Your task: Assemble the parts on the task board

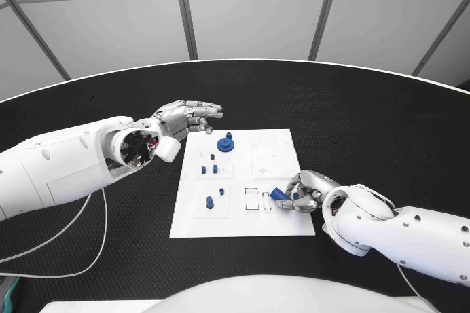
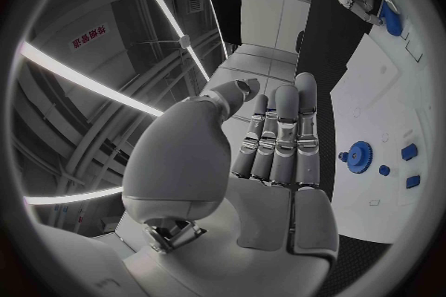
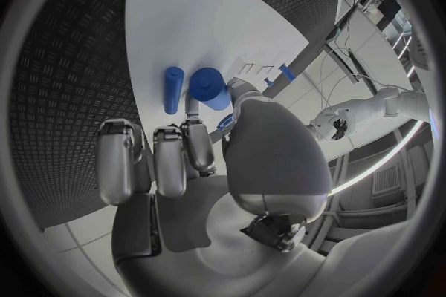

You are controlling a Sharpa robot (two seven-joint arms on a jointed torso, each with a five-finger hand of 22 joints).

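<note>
The white task board (image 1: pixel 245 221) lies in the middle of the black table. A blue gear (image 1: pixel 225 145) stands near its far left corner, and small blue pegs (image 1: pixel 208 168) and one more peg (image 1: pixel 210 202) sit along its left side. My right hand (image 1: pixel 305 191) rests over the board's near right part and pinches a short blue cylinder (image 3: pixel 212 87) between thumb and fingers, low over the white surface. A long blue peg (image 3: pixel 174 89) lies beside it. My left hand (image 1: pixel 186 117) hovers off the board's far left corner, fingers stretched out (image 2: pixel 279 141), holding nothing.
In the left wrist view the board (image 2: pixel 390 89) carries the gear (image 2: pixel 359 157) and small blue pieces (image 2: pixel 409 152). Empty slots (image 1: pixel 252 199) are cut in the board just left of my right hand. Black table (image 1: pixel 372 123) surrounds the board.
</note>
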